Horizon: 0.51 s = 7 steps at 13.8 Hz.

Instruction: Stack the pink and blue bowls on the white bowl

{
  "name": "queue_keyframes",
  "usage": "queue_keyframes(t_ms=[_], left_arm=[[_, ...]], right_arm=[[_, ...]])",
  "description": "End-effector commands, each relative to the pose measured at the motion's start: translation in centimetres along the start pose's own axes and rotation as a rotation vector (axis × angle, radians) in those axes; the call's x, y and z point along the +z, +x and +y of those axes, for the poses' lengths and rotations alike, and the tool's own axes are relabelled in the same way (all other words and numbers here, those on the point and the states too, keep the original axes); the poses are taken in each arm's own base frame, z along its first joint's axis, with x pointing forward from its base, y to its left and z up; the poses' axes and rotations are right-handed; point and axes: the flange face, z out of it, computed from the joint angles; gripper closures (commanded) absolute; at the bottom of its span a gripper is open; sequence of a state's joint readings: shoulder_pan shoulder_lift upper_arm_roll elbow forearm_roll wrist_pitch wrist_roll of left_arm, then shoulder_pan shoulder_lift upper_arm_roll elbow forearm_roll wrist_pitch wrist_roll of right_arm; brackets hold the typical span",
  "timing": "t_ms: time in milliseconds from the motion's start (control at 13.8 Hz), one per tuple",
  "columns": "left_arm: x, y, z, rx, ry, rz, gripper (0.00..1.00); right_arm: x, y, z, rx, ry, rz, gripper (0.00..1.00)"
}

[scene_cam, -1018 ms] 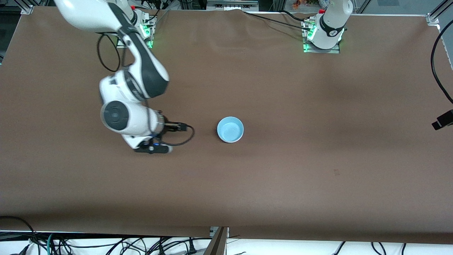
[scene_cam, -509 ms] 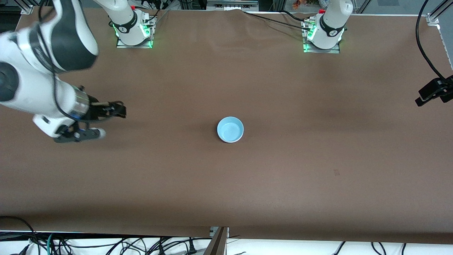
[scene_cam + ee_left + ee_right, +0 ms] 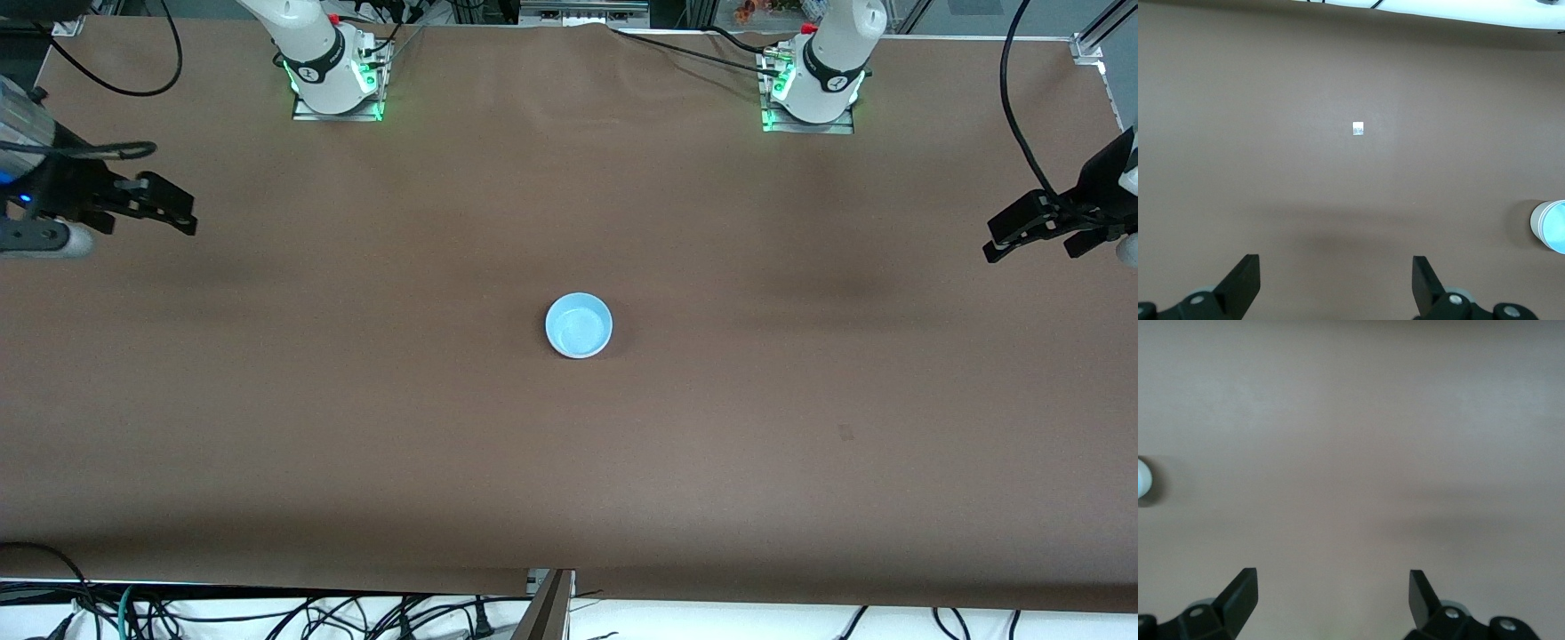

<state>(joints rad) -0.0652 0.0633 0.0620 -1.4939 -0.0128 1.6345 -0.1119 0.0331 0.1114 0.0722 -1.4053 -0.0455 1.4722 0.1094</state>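
Observation:
A light blue bowl (image 3: 579,324) sits upright in the middle of the table, also seen in the left wrist view (image 3: 1554,227) and the right wrist view (image 3: 1141,478). Below its rim a whitish outer wall (image 3: 578,355) shows; I cannot tell whether that is the white bowl. The pink bowl is hidden. My right gripper (image 3: 149,222) (image 3: 1333,590) hangs open and empty over the right arm's end of the table. My left gripper (image 3: 1031,247) (image 3: 1336,277) hangs open and empty over the left arm's end. Both are well away from the bowl.
The brown table cover (image 3: 569,462) is bare around the bowl. A small white tag (image 3: 1358,128) lies on it toward the left arm's end. Both arm bases (image 3: 331,71) (image 3: 813,80) stand along the edge farthest from the front camera. Cables hang below the near edge.
My right arm has swung away from beside the blue bowl to its own end of the table. My left gripper has come farther into view, opening wider. The bowl has not moved.

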Motion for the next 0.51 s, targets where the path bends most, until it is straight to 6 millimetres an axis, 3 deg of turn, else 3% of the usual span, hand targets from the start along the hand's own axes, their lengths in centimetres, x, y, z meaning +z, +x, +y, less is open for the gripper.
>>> queue_keyframes(t_ms=[0,291,436], left_arm=[[-0.3,-0.3,0.2,0.02,-0.001,0.004,0.0],[-0.9,-0.5,4.4,0.09,0.029,0.025,0.0],[-0.4,-0.4,5.1,0.101,0.016,0.019,0.0]], right_arm=[[0.7,-1.0,1.1,-0.011,-0.027,-0.026,0.0],[1.1,-1.3,1.4,-0.021,-0.022,-0.055,0.0],[1.1,-1.2,1.4,-0.022,-0.02,-0.061,0.0]])
